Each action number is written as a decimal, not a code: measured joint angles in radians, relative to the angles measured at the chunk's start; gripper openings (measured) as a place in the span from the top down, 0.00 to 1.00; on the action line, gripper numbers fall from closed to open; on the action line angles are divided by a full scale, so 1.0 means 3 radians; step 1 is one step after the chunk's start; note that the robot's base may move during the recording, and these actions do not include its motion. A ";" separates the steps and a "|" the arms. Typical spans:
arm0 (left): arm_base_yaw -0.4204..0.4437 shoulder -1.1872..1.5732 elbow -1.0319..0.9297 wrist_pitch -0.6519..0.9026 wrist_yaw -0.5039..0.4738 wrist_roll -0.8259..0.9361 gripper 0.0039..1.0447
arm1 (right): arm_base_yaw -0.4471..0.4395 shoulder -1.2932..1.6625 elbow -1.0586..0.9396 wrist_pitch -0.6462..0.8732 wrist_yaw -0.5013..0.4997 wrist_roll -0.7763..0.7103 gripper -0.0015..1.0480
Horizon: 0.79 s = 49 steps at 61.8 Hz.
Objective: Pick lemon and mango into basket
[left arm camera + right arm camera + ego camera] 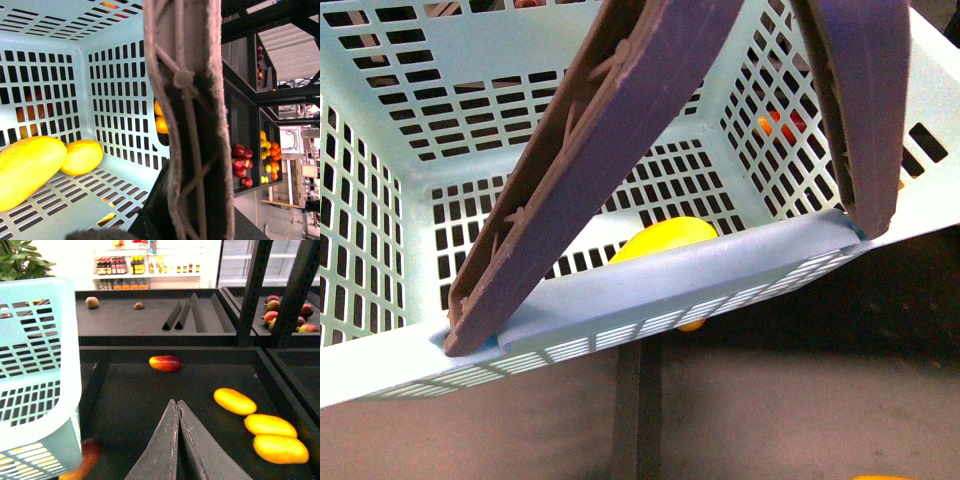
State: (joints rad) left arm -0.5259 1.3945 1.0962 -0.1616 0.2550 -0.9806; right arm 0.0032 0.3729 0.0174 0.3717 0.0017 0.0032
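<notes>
A mango (27, 170) and a lemon (82, 156) were seen lying in the basket (110, 75); the right gripper (178, 405) was pressed together, while the left gripper's state could not be told.

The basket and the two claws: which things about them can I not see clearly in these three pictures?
- Front view: the brown handles and near rim of the basket hide most of its floor; only part of one yellow fruit shows.
- Left wrist view: the left claw is mostly hidden; a handle fills the middle. The bigger yellow fruit is cut by the edge.
- Right wrist view: the basket's inside is hidden by its wall. The right claw looks closed and empty.
</notes>
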 joint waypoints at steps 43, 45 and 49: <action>0.0001 0.0000 0.0000 0.0000 -0.0001 -0.0001 0.96 | 0.0000 -0.1153 0.0001 -0.1205 -0.0003 0.0000 0.98; 0.0003 0.0000 0.0000 0.0000 -0.0004 -0.0001 0.96 | 0.0000 -0.1198 0.0001 -0.1217 -0.0003 0.0000 0.98; 0.0003 -0.0001 0.0000 0.0000 -0.0001 0.0003 0.96 | 0.0000 -0.1212 0.0001 -0.1228 0.0000 0.0000 0.98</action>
State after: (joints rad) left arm -0.5251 1.3941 1.0962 -0.1616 0.2546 -0.9798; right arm 0.0032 0.0093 0.0177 0.0032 0.0017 0.0032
